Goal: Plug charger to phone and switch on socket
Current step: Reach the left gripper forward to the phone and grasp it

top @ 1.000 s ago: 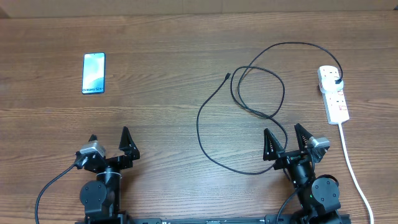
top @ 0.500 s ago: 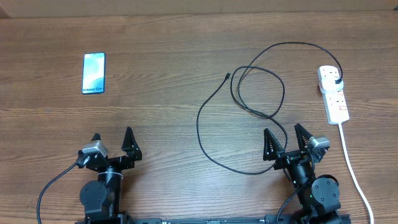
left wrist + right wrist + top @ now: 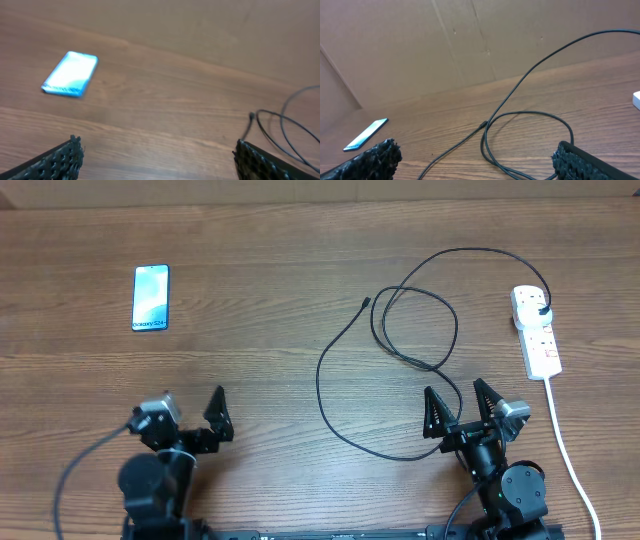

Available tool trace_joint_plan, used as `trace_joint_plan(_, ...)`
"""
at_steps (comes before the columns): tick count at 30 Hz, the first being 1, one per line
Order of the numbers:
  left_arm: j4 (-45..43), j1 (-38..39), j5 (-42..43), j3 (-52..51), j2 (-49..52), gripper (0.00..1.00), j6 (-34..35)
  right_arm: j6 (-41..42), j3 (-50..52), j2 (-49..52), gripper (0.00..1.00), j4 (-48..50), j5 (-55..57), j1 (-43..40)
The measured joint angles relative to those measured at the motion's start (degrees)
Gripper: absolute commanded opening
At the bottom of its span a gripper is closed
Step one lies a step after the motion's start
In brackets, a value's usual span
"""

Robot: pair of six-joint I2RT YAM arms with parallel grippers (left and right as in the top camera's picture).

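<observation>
The phone (image 3: 151, 297) lies flat at the far left, teal screen up; it also shows in the left wrist view (image 3: 70, 74) and the right wrist view (image 3: 366, 135). The black charger cable (image 3: 400, 330) loops across the right half, its connector tip (image 3: 365, 303) free on the wood and its plug in the white socket (image 3: 537, 330) at the right. The cable also shows in the right wrist view (image 3: 520, 115) and the left wrist view (image 3: 280, 125). My left gripper (image 3: 192, 408) is open and empty near the front edge. My right gripper (image 3: 460, 405) is open and empty beside the cable's near loop.
The socket's thick white cord (image 3: 570, 450) runs down the right side to the front edge. A brown cardboard wall (image 3: 470, 40) stands behind the wooden table (image 3: 260, 360).
My left gripper has turned and shifted slightly right. The right arm, cable, phone and socket have not moved.
</observation>
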State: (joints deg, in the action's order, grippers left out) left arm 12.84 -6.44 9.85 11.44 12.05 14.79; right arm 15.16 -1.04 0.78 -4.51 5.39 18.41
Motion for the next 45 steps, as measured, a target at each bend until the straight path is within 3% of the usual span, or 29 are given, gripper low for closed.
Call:
trace_joint_plan(5,6.29,0.0,-5.42,15.3,14.69,1.0,-3.32,0.0,0.0,0.0,1.0,-0.02,0.0,0.0)
trace_joint_plan(13,27.56,0.0,-19.19,43.47,44.06,1.0,-4.74,0.0,0.0,0.0,1.0,-0.02,0.02,0.0)
trace_joint_plan(18,32.2,0.0,-24.76,54.64,58.21,1.0,-5.2,0.02,0.0,0.0,1.0,-0.02,0.0,0.0)
trace_joint_plan(26,26.95,0.0,-27.04,56.33,69.46,0.99,-8.02,0.0,0.0,0.0,1.0,-0.02,-0.02,0.0)
trace_joint_plan(33,22.58,0.0,-27.17,56.35,75.84,1.0,-14.93,0.02,0.0,0.0,1.0,0.0,0.0,0.0)
trace_joint_plan(45,18.4,-4.55,-19.12,60.04,87.06,1.0,-21.59,-0.02,0.0,0.0,1.0,0.0,0.0,0.0)
